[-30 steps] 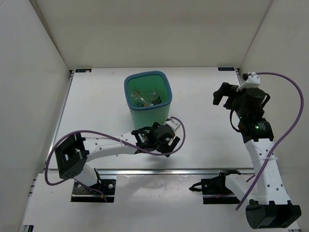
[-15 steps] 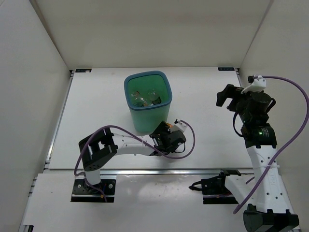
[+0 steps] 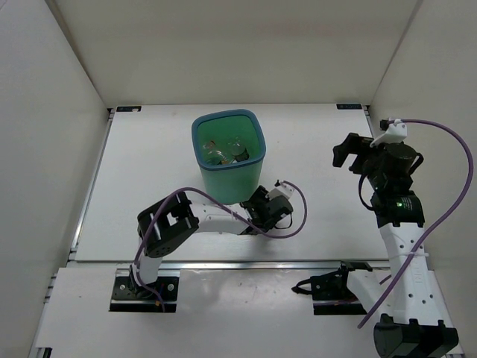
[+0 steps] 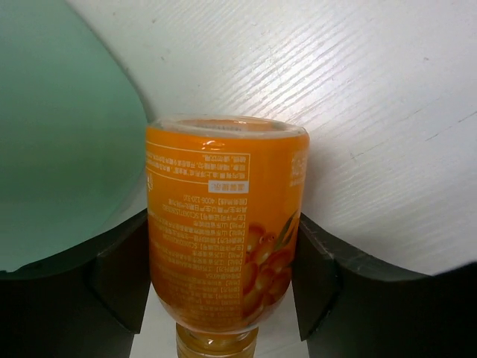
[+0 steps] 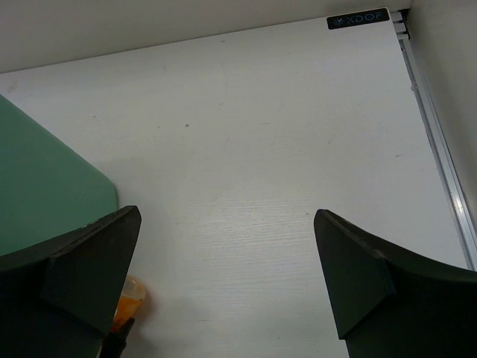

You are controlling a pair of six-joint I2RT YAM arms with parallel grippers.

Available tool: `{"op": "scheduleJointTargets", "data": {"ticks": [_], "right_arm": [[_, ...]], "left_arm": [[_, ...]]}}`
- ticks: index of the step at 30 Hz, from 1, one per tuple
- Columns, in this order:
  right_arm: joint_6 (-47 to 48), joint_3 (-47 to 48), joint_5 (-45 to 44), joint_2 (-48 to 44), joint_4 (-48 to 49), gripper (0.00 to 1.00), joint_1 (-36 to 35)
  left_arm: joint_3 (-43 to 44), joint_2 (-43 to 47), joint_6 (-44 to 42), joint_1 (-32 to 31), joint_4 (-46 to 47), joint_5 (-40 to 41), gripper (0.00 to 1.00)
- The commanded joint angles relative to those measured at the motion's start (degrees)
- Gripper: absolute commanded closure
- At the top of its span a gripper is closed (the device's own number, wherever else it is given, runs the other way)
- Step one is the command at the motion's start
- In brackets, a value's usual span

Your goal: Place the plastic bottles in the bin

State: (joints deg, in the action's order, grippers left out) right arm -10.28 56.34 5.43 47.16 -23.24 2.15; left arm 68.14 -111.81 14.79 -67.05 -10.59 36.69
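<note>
An orange plastic bottle lies on the white table beside the teal bin, its cap end toward the camera. My left gripper is shut on it, one black finger against each side of the body. From above, the left gripper sits just right of the bin's base and covers the bottle. Clear bottles lie inside the bin. My right gripper hovers open at the right, nothing between its fingers. In the right wrist view, the right gripper shows the orange bottle at lower left.
White walls enclose the table on three sides. A metal rail runs along the near edge. The purple cable of the left arm loops beside its wrist. The bin's side fills the right wrist view's left edge.
My left arm folded its elbow inward while the gripper slid right and closed on the orange bottle. The right arm shifted slightly and stayed open.
</note>
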Motion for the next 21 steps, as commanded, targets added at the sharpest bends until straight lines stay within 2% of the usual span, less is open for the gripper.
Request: {"op": "scheduleJointTargets", "data": {"ticks": [1, 4, 6, 8, 10, 12, 15, 19, 21], "right_arm": [[1.14, -0.08, -0.15, -0.49, 2.33, 0.00, -1.18], [0.97, -0.35, -1.30, -0.84, 3.20, 0.00, -1.19], [1.15, -0.61, -0.86, -1.01, 3.12, 0.01, -0.49], [0.97, -1.23, -0.60, -1.37, 3.91, 0.01, 0.13], [0.79, -2.19, -0.60, -1.98, 4.34, 0.01, 1.71], [0.88, -2.81, -0.68, -2.94, 5.05, 0.00, 2.24], [0.27, -3.43, -0.86, -3.30, 5.40, 0.01, 3.30], [-0.52, -3.69, -2.43, -2.69, 4.17, 0.01, 2.51], [-1.49, -3.78, -4.20, -2.60, 3.30, 0.01, 2.16]], "left_arm": [[3.31, 3.87, -1.33, -1.50, -2.32, -1.88, 0.41], [6.37, 7.91, -4.06, -3.96, -5.92, -5.29, 0.44], [11.47, 10.46, -5.46, -4.50, -10.30, -10.21, 0.45], [20.15, 13.01, -5.56, -4.50, -14.87, -16.18, 0.45], [25.26, 15.38, -5.91, -4.23, -16.83, -17.17, 0.44], [28.70, 18.28, -7.05, -3.36, -16.66, -14.99, 0.40], [28.20, 21.10, -8.80, -1.25, -12.55, -7.62, 0.35], [29.07, 20.58, -10.74, 4.71, -10.69, 5.65, 0.36], [26.45, 21.02, -11.45, 10.06, -8.23, 7.69, 0.40]]}}
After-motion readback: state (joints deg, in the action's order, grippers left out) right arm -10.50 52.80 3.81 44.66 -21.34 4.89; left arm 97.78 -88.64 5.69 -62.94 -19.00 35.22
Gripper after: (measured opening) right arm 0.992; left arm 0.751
